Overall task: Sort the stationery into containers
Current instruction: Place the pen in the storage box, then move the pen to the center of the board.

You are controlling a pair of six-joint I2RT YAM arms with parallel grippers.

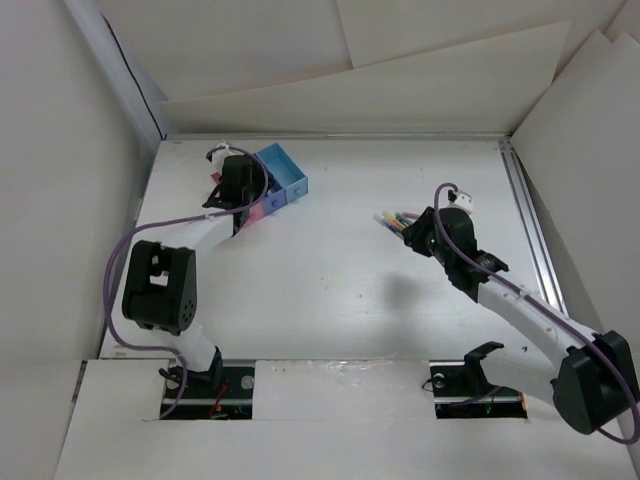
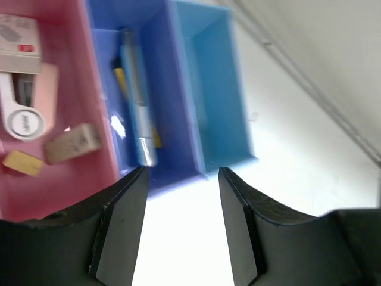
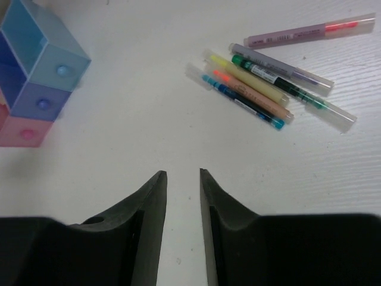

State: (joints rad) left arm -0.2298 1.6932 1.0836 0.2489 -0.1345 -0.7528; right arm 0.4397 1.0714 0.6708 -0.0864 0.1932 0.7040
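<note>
Here, left hand [image 2: 181, 177] spread beside bins [image 2: 178, 89], right hand [image 3: 183, 176] near pens [image 3: 256, 89].

We log a white surface [image 1: 330, 300], matte and evenly lit, with only soft shadows. Behind the surface, overlapping white boards [image 1: 400, 80] lean as a back wall. Left of the surface stands a plain white wall [image 1: 60, 150]; to its right, an angled white panel [image 1: 585, 150]. A metal rail [image 1: 528, 230] runs along the surface's right edge. A white cover board [image 1: 340, 395] lies over its near edge.
</note>
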